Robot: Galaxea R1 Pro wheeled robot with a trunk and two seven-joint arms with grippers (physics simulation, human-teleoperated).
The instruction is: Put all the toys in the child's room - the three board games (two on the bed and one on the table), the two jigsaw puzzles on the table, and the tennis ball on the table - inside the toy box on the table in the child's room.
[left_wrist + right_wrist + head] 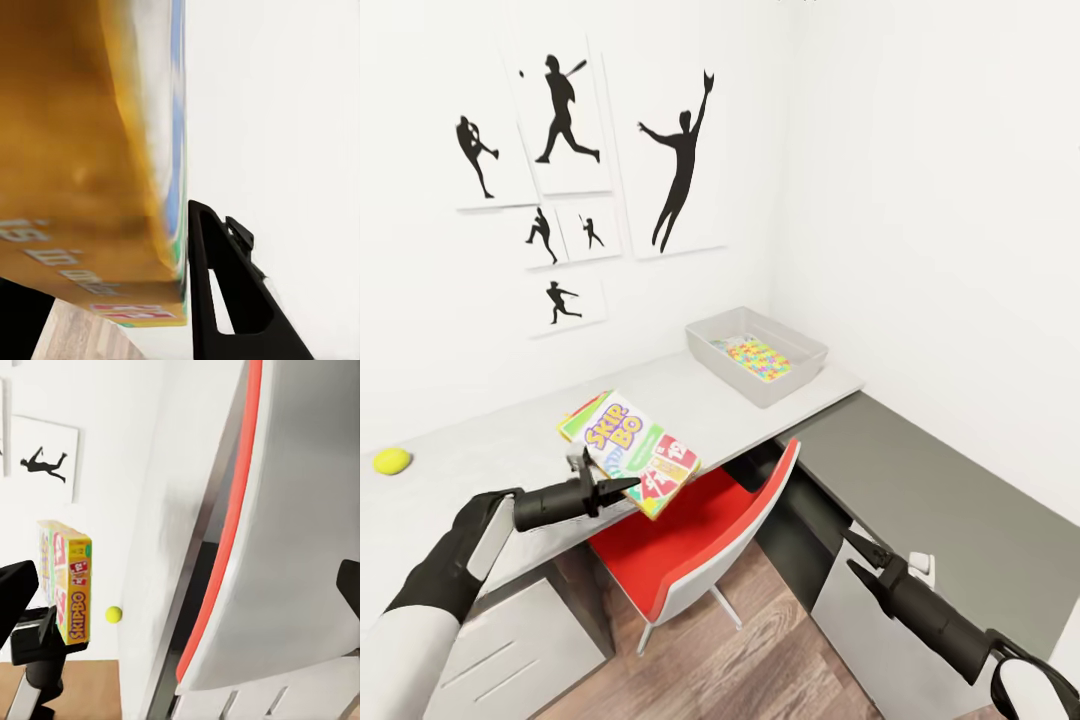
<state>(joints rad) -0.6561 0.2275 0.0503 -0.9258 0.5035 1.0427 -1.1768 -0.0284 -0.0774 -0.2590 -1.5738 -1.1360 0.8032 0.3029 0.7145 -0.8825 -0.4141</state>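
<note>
We carry the Skip-Bo game toward the box on the table.

On the table (510, 440), the box (800, 372) at the far right already holds two puzzles (758, 358). The game (640, 455) is in the air above the near edge, our left gripper (605, 487) clamped on it. The ball (392, 460) still lies far left. Our right gripper (863, 560) hangs low and empty, fingers apart. We judge most toys remain.
</note>
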